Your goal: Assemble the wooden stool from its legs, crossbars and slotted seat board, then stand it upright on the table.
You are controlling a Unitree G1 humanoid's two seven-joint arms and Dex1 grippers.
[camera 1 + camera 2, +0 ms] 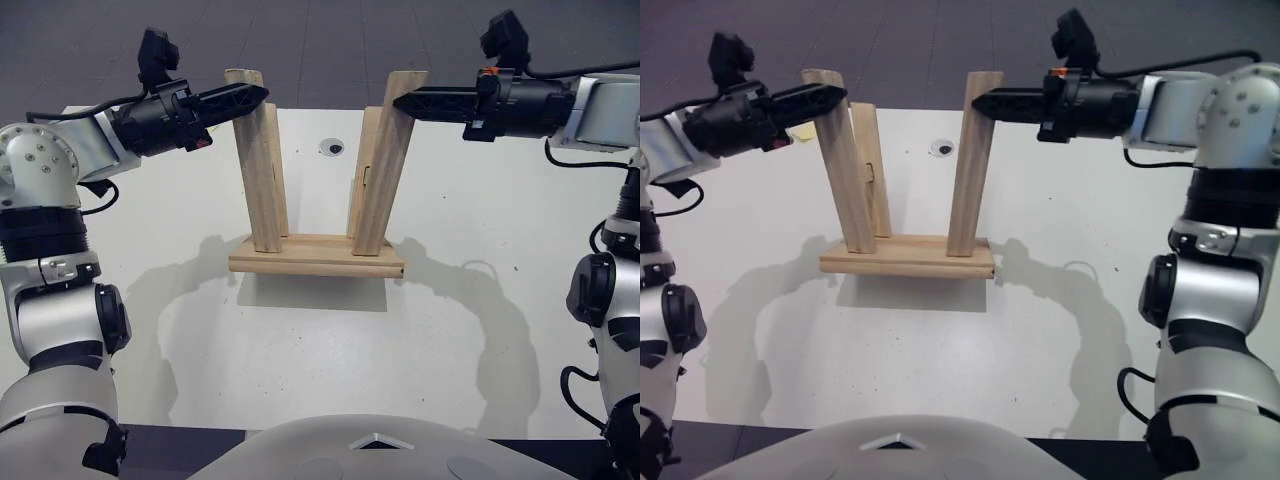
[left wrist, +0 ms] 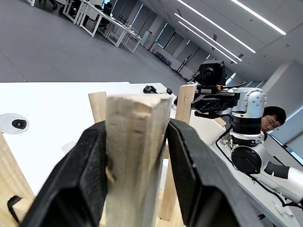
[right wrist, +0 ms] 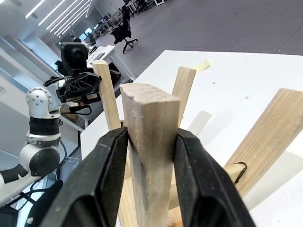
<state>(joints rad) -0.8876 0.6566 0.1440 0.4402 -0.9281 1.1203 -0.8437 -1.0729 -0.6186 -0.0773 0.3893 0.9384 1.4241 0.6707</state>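
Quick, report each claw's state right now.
Left claw: shut on the top of the near left leg.
Right claw: shut on the top of the near right leg.

Your stool [image 1: 318, 245] is held upside down above mid-table [image 1: 300, 380]: seat board [image 1: 316, 266] off table, legs upright on it. Your left gripper [image 1: 258, 94] clamps top of front left leg [image 1: 258, 180]. Your right gripper [image 1: 404, 103] clamps top of front right leg [image 1: 386, 175]. Back left leg [image 1: 873, 170] just behind front left leg; back right leg [image 1: 363, 170] just behind front right leg. Cable port [image 1: 331, 147] in table behind stool, between leg pairs from your view.
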